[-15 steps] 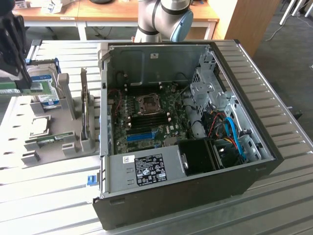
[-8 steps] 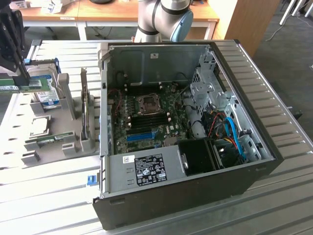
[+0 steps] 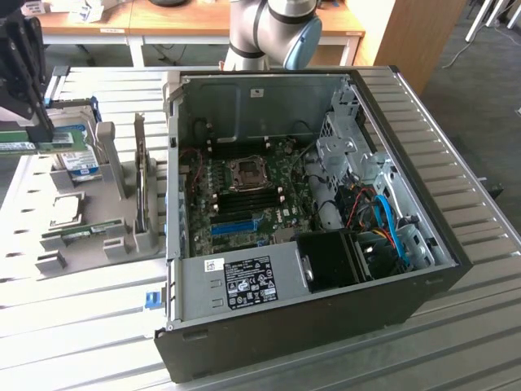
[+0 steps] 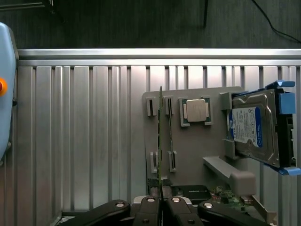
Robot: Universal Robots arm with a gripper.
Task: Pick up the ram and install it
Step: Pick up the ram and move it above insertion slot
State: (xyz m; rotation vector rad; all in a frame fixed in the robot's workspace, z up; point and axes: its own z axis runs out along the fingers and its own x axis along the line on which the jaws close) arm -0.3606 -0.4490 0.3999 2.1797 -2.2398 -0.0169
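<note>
The ram [image 4: 160, 141] is green; the tool [image 4: 161, 203] black. The hard drive [image 4: 256, 127] is silver with a blue-white label, the tray [image 4: 188, 155] plain grey, the tabletop [image 4: 84, 141] ribbed silver. At centre of the exterior view, the computer case [image 3: 342, 326] is black.

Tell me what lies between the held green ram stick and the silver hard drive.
Wrist view: beside the long green ram stick, a second thin stick in its slots, then the square silver processor chip.
</note>
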